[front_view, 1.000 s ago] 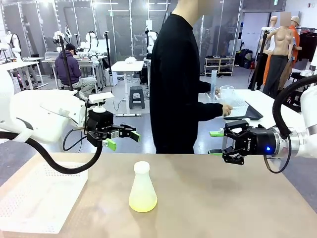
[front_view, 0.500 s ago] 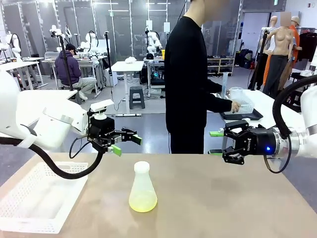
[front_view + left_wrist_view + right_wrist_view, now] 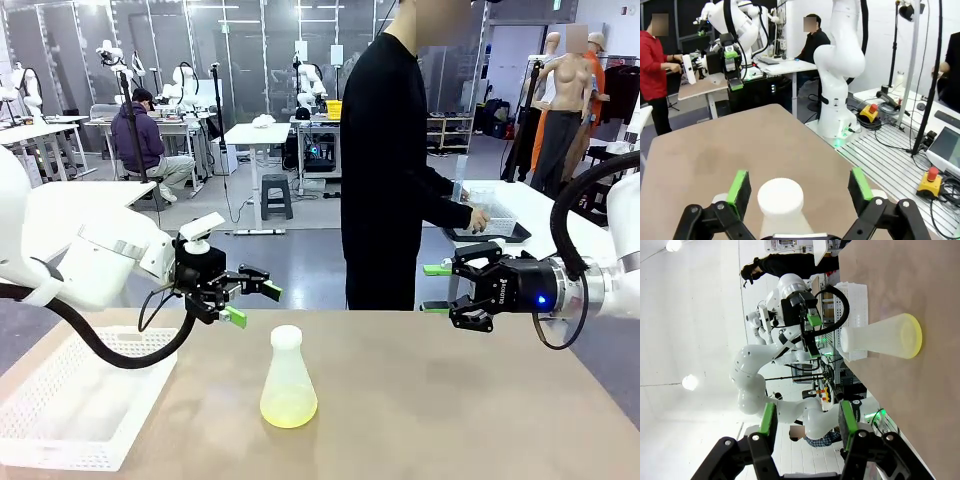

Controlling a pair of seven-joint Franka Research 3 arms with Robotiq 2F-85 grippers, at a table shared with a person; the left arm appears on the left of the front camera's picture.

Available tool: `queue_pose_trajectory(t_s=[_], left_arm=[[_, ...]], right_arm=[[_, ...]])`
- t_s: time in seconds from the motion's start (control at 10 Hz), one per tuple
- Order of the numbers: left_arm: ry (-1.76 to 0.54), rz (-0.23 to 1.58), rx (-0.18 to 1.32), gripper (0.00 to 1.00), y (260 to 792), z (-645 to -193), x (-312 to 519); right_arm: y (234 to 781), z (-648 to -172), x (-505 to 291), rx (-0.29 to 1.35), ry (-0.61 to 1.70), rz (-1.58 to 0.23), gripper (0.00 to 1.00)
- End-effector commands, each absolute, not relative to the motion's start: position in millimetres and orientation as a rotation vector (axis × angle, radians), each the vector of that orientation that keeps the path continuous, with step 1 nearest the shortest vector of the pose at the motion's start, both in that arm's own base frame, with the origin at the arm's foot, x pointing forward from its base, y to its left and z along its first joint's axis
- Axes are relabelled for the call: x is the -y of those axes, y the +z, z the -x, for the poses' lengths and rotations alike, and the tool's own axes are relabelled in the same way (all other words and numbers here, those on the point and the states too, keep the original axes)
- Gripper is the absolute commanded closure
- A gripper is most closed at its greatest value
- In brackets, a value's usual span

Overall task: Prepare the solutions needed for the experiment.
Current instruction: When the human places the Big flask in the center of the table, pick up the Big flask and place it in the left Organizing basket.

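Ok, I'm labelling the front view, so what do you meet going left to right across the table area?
White basket → left hand, open above the table → flask holding pale yellow-green solution → right hand, open, off the table's right part.
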State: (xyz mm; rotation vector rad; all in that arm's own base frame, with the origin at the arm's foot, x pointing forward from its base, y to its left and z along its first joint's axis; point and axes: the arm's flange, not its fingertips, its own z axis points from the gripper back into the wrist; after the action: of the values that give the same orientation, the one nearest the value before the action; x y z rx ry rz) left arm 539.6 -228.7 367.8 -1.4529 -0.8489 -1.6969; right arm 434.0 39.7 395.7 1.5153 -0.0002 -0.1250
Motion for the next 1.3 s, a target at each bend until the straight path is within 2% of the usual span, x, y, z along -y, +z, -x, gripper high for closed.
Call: queue_pose_trajectory(t_s=[0.0,0.5,1.2], left_arm=[[-1.699,1.429,0.863,0.0,357,-538,232],[-1.634,1.318,0.873,0.0,333,-553,233],[-1.598,1.368,0.795,0.0,298,-562,242]], right_arm=[[396,-434,-40,0.022,-0.114,-1.53,0.37],[396,-434,-40,0.022,-0.114,-1.53,0.37],[396,-434,-40,0.022,-0.114,-1.53,0.37]])
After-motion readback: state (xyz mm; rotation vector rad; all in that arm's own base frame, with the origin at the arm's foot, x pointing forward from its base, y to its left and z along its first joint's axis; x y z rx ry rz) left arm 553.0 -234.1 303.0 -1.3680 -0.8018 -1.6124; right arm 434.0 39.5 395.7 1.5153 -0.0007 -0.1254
